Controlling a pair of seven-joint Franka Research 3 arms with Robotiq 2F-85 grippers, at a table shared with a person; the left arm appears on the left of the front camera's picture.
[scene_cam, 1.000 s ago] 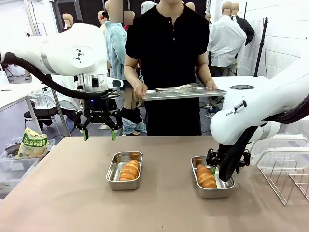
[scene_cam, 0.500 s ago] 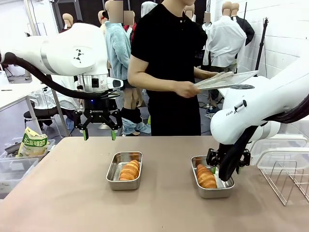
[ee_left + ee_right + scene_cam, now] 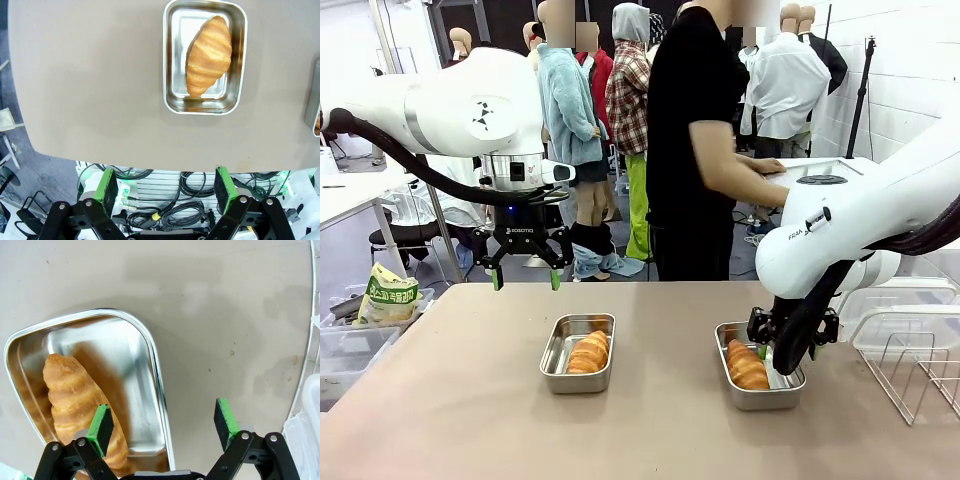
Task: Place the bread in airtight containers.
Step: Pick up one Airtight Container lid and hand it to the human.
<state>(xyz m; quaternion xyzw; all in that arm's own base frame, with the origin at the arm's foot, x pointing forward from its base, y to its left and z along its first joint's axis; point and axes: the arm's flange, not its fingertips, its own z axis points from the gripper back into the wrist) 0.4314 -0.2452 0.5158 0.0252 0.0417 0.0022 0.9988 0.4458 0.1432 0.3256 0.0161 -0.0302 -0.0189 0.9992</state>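
left roll [image 3: 588, 352] sits in the left pan [image 3: 552, 365], right roll [image 3: 747, 365] in the right pan [image 3: 792, 392], no lids on. left pincer [image 3: 526, 281] hangs open above the worktop [image 3: 450, 400]; right pincer [image 3: 162, 417] gapes astride its pan's rim, looks like a release.

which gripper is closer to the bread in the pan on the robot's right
Right. The right gripper is at that container, open, one finger beside the bread, the other outside the rim. The left gripper hangs open above the table's far edge, off to the left.
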